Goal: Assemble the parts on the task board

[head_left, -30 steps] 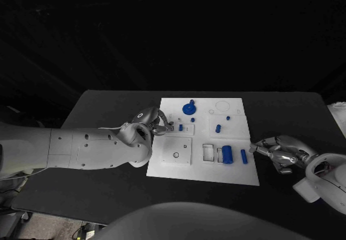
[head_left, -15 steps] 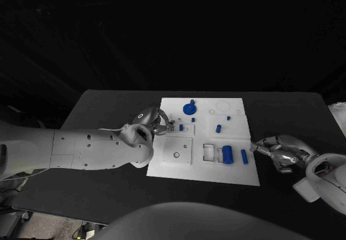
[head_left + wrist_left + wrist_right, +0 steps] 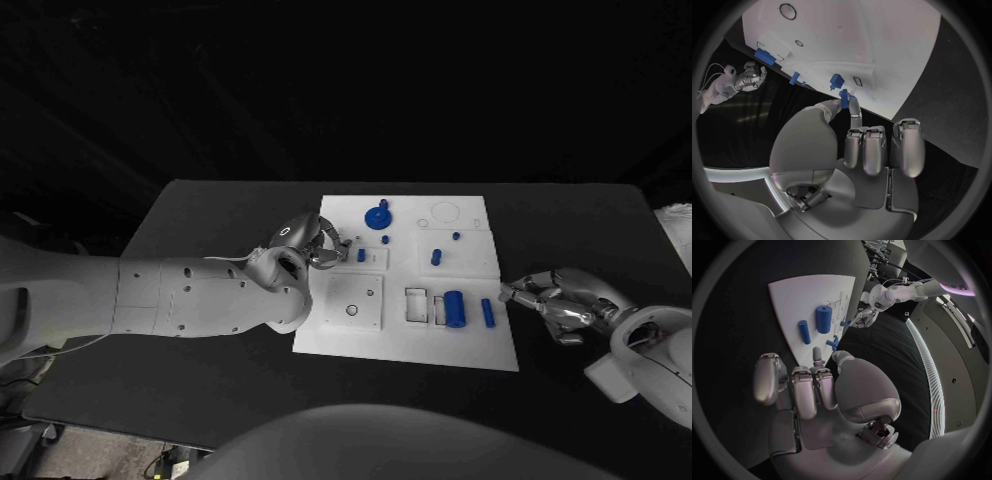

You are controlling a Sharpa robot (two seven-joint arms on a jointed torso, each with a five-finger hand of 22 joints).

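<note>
Head camera high above the task board (image 3: 407, 300); both wrist cameras close behind their hands, sharing that board.

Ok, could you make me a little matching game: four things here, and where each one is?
1 left hand
2 right hand
3 big blue cylinder
4 round blue knob

A far end of the task board
B at the board's right edge
C at the board's left side, pinching a small blue peg
D lying on the board's near half

Pairs: 1-C; 2-B; 3-D; 4-A
</note>
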